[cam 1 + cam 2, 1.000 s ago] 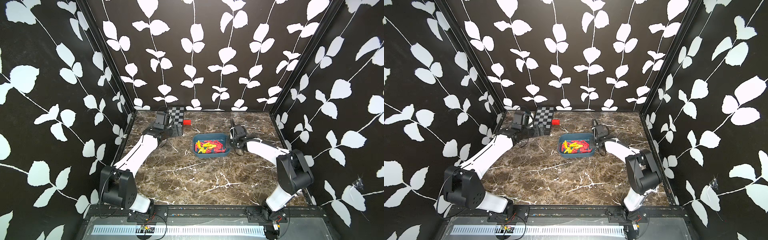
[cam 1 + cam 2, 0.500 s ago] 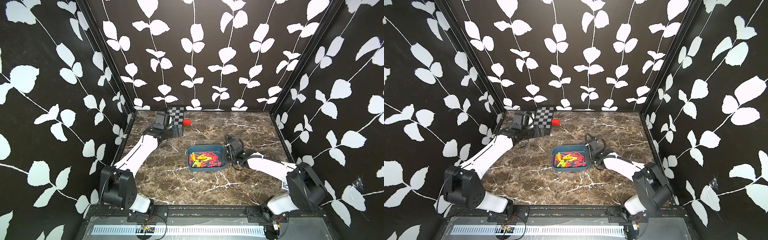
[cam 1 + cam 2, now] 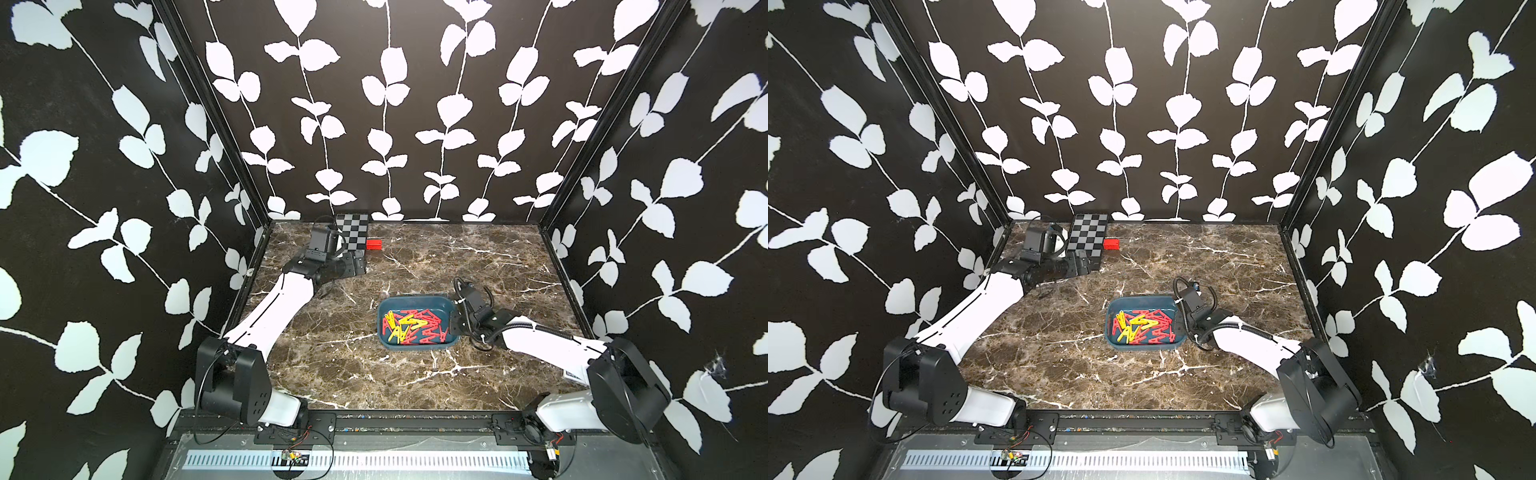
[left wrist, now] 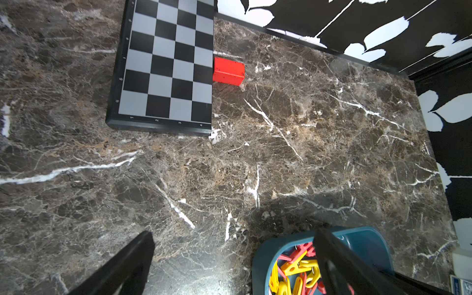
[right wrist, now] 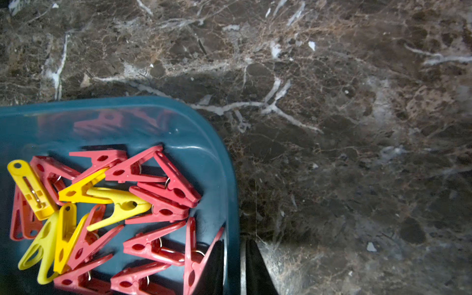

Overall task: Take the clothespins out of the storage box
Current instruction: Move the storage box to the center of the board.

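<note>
The storage box (image 3: 415, 297) (image 3: 1142, 297), a shallow teal tray, sits near the table's middle. Several red and yellow clothespins (image 3: 411, 328) (image 3: 1142, 328) lie heaped inside it. My right gripper (image 3: 456, 324) (image 3: 1179, 326) (image 5: 232, 241) straddles the box's right wall (image 5: 231, 204), one finger inside and one outside. Its jaws are narrowly open, with a thin sliver showing on each side of the wall. The clothespins (image 5: 153, 194) fill the box floor beside it. My left gripper (image 3: 361, 266) (image 3: 1086, 264) (image 4: 233, 232) hangs wide open and empty at the back left.
A black-and-grey checkered board (image 3: 352, 232) (image 4: 166, 66) lies in the back left corner. A small red block (image 3: 374, 244) (image 4: 228, 71) rests against its right edge. Patterned walls enclose the marble table on three sides.
The box came toward the front of the table, dragged by my right gripper, whose jaws have now loosened slightly on the wall. The left arm has not moved.
</note>
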### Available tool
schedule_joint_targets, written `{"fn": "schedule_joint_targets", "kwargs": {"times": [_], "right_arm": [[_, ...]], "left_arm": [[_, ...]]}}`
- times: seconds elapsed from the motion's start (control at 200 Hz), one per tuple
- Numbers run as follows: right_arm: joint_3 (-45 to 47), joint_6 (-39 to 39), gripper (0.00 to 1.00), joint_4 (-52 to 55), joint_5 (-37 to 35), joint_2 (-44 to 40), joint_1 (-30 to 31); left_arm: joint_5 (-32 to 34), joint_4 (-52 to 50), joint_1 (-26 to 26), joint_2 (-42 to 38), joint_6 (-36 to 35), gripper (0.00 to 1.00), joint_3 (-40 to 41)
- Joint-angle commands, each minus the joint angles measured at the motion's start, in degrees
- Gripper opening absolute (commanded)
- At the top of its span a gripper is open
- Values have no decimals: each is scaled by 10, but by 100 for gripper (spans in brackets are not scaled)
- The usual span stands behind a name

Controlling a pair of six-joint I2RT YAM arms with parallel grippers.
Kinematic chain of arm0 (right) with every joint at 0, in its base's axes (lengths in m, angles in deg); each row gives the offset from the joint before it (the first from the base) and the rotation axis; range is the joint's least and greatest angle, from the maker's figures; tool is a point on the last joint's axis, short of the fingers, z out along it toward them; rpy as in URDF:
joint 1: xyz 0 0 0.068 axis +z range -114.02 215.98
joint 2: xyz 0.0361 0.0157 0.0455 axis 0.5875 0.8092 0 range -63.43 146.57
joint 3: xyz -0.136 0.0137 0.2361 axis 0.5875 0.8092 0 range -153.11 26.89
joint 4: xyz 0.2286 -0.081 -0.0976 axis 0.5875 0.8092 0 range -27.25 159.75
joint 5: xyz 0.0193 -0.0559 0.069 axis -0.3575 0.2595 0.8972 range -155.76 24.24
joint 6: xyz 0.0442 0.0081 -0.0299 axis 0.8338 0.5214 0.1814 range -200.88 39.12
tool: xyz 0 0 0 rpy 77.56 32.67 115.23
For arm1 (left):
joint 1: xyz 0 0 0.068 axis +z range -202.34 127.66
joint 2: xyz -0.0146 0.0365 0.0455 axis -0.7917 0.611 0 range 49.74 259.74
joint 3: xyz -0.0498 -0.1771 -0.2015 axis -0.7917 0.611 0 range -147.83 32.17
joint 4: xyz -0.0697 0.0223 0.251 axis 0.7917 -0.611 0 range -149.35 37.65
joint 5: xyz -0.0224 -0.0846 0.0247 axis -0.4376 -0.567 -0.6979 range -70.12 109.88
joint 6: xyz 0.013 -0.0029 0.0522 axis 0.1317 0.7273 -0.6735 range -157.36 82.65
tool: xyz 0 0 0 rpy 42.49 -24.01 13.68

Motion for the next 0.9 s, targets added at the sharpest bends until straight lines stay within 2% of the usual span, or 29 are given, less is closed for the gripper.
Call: {"fn": "schedule_joint_targets", "kwargs": {"times": [0.0,0.16,0.51,0.605,0.7,0.89], "right_arm": [[2,7,18,-11,-5,-7,3],[1,2,23,-9,-5,-12,4],[-12,-4,25,-9,-4,5,4],[-18,-6,21,-11,-5,14,4],[-27,-7,12,-11,-8,27,3],[-43,5,2,-4,-49,49,3]], "left_arm": [[-6,-9,2,-27,5,99,15],[-8,-9,1,-33,8,99,20],[-9,-14,2,-44,8,99,29],[-8,-15,1,-43,8,99,29],[-9,-15,1,-41,9,99,28],[-11,-12,2,-34,10,99,24]]}}
